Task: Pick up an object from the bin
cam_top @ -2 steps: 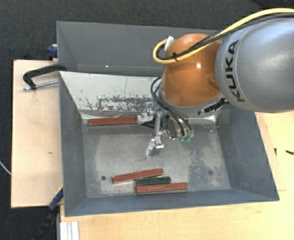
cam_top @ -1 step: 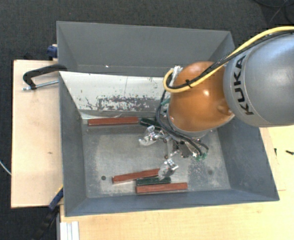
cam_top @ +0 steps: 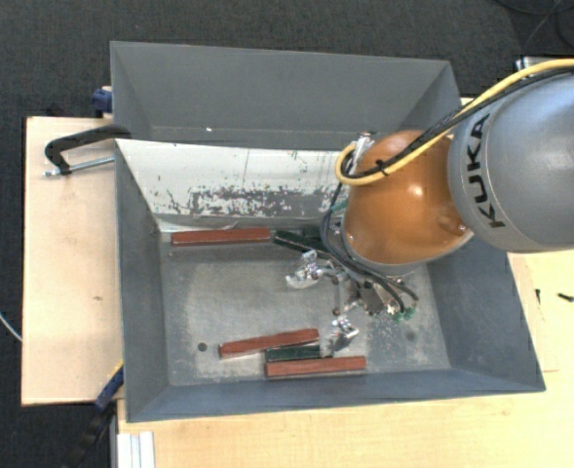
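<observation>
Three flat reddish-brown bars lie in the grey bin (cam_top: 140, 291), with two dark pieces and one hand (cam_top: 325, 303) under the arm's orange cover (cam_top: 399, 208).

The hand is low over the bin floor. Its two metal fingertips (cam_top: 343, 334) are spread apart, with bare floor between them and nothing held.

The middle bar (cam_top: 267, 344) lies just in front of the hand and to its left. Its right end is just beside the nearer fingertip, but I cannot tell whether they touch. The front bar (cam_top: 330, 366) lies directly in front of the hand, close along the bin's front wall and parallel to the middle bar. A dark green piece (cam_top: 288, 355) is wedged between these two bars, touching both.

The back bar (cam_top: 220, 235) is well apart from the hand, behind it and to its left, along the foot of the scuffed back wall. A dark strip (cam_top: 294, 240) lies behind the hand, between the back bar's right end and the orange cover.

The floor to the left of the hand is open between the back bar and the middle bar. To the right of the hand the cover overhangs the floor.
</observation>
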`<act>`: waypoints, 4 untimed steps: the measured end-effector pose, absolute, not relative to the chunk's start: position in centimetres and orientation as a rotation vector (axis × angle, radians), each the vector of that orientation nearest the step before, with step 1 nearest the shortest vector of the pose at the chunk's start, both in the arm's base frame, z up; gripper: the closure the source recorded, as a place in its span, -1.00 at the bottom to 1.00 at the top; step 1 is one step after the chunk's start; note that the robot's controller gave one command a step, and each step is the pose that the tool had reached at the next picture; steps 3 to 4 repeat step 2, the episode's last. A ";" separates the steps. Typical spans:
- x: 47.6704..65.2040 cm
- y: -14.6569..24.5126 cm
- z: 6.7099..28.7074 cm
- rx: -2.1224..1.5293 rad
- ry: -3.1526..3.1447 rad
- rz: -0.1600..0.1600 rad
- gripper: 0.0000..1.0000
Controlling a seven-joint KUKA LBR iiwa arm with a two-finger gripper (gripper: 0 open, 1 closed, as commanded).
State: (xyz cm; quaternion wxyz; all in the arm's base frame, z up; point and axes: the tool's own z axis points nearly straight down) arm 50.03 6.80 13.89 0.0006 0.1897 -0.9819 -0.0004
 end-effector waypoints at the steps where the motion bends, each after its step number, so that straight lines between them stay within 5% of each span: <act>1: 50.7 7.2 8.0 0.727 -3.077 -0.002 -1.00; 2: 49.8 6.6 8.0 0.722 -3.037 0.009 1.00; 4: 49.8 6.6 8.0 0.722 -3.037 0.009 1.00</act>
